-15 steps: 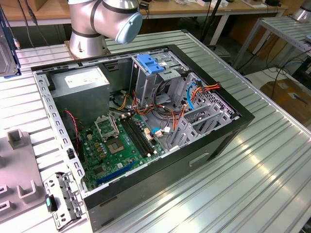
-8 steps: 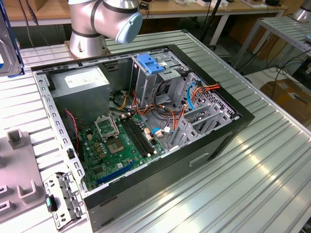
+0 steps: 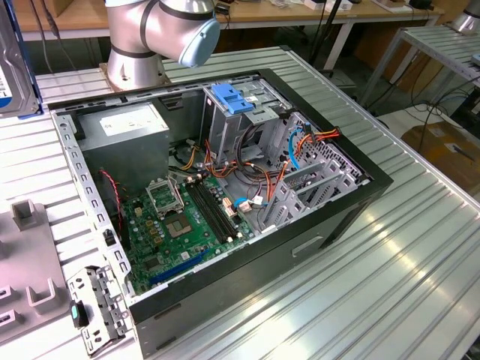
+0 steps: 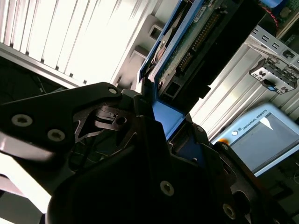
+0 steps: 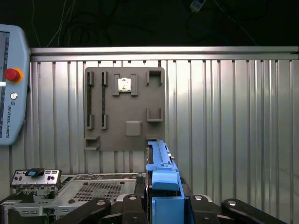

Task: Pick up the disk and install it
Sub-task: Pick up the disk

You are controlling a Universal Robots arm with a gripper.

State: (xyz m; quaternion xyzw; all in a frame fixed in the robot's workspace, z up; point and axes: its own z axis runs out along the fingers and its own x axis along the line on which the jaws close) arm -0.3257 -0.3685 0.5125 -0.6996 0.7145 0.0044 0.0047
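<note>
My gripper is shut on the disk, which stands on edge between the black fingers with its blue side rail facing the first wrist view. In the second wrist view the gripper clamps the same disk, whose circuit-board underside and connector row show beyond the blue rail. In the exterior view a silver slab with a blue edge, the disk, hangs at the far left, above the ribbed table and away from the open computer case.
Inside the case are a metal drive cage with a blue handle, a green motherboard, a grey power supply box and loose cables. A grey fixture plate and a teach pendant lie on the ribbed table.
</note>
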